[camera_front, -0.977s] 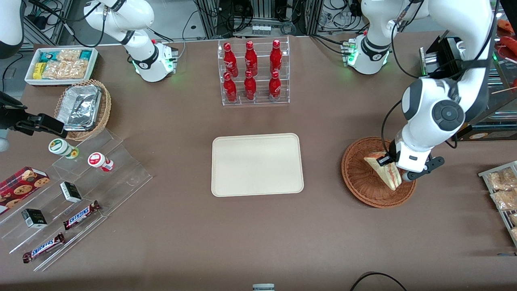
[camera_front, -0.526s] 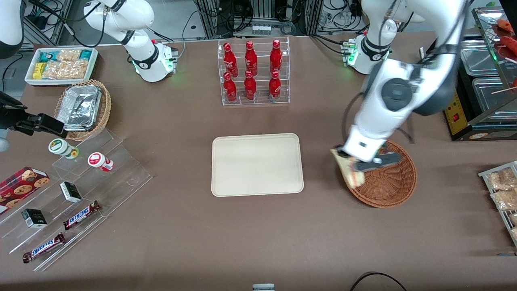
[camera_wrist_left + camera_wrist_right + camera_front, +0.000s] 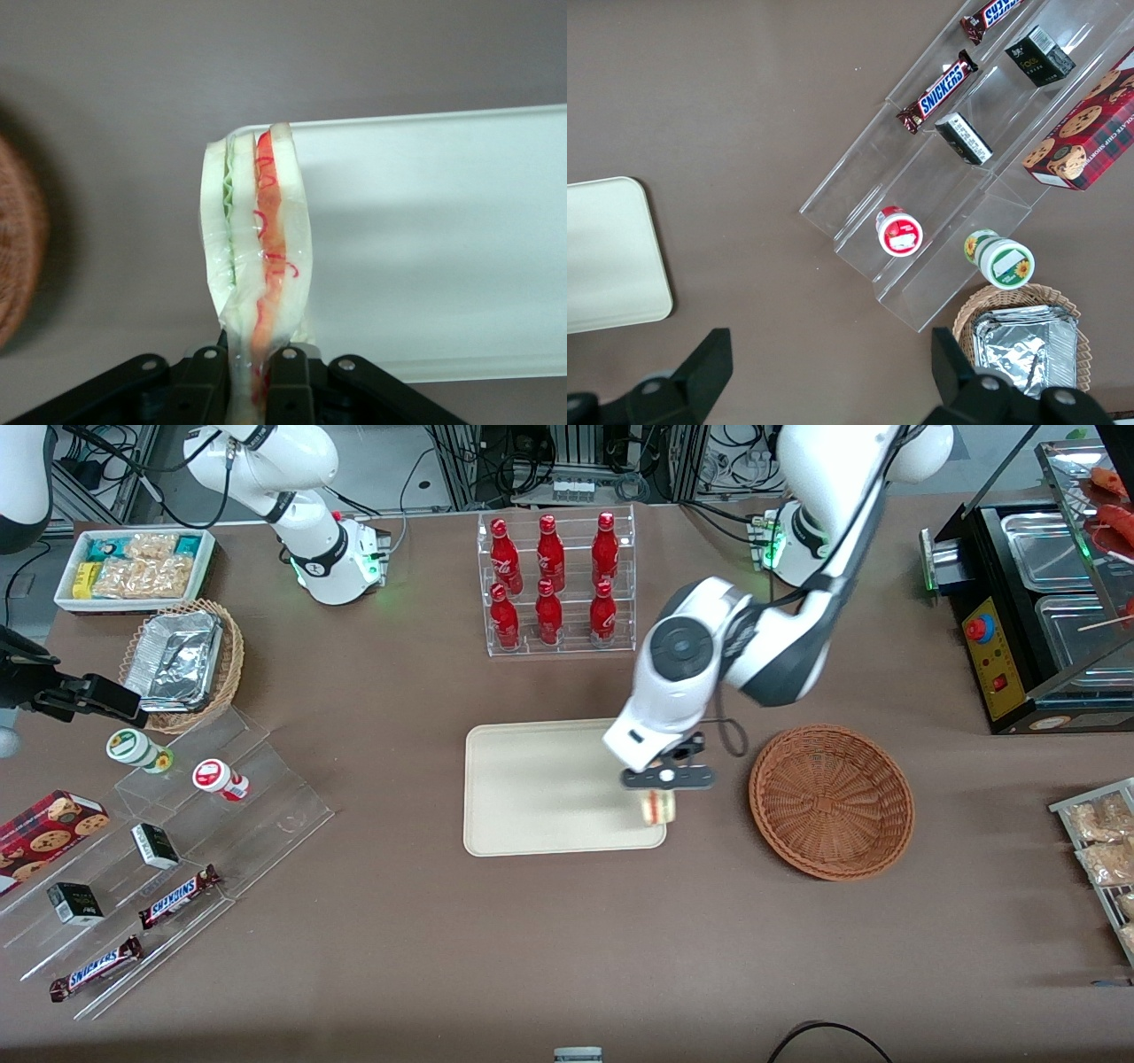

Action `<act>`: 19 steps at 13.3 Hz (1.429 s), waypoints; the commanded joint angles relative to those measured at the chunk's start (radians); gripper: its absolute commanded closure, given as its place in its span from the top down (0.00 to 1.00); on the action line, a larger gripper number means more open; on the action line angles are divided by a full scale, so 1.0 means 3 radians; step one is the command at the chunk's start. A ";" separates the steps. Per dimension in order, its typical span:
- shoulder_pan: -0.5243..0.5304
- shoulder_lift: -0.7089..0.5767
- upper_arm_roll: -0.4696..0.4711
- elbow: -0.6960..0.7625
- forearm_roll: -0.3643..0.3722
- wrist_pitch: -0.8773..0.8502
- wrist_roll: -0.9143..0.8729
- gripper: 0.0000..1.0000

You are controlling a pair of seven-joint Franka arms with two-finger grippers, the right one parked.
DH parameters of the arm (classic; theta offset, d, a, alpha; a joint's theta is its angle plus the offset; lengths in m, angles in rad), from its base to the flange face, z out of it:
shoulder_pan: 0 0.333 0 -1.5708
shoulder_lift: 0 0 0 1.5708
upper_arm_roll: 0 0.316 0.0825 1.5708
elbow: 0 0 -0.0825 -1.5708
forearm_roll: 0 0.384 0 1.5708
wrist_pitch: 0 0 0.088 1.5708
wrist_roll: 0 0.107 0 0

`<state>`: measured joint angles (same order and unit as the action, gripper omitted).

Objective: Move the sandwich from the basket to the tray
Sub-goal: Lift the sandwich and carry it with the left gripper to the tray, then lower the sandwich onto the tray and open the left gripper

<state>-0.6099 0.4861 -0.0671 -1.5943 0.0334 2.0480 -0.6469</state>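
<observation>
Front view, brown table [image 3: 399, 921], gripper [image 3: 659, 795] clamping sandwich [image 3: 657, 807] above tray [image 3: 532, 788] corner, basket [image 3: 831, 802] beside.

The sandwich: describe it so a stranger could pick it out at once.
Find the cream tray mid-table, beside the brown wicker basket. Over the tray's corner nearest that basket, the gripper pinches the sandwich: the only pale bread wedge, showing red and green filling.

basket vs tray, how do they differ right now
The basket is round, reddish-brown woven wicker with sloped walls; the tray is a flat, smooth, cream rectangle with rounded corners. The basket holds nothing, while the gripper, shut on the sandwich, hangs over the tray's corner nearest the basket. Both rest on the brown table, side by side.
</observation>
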 commanded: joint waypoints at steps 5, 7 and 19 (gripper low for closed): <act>-0.0426 0.0690 0.0050 0.0620 0.0027 0.0254 -0.0247 0.00; -0.0482 0.0813 0.0050 0.0646 0.0032 0.0388 -0.0252 0.00; -0.0590 0.1003 0.0055 0.0641 0.0058 0.0450 -0.0400 1.00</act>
<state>-0.7725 0.7715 -0.0616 -1.4327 0.0335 2.1853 -0.7327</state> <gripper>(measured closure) 0.674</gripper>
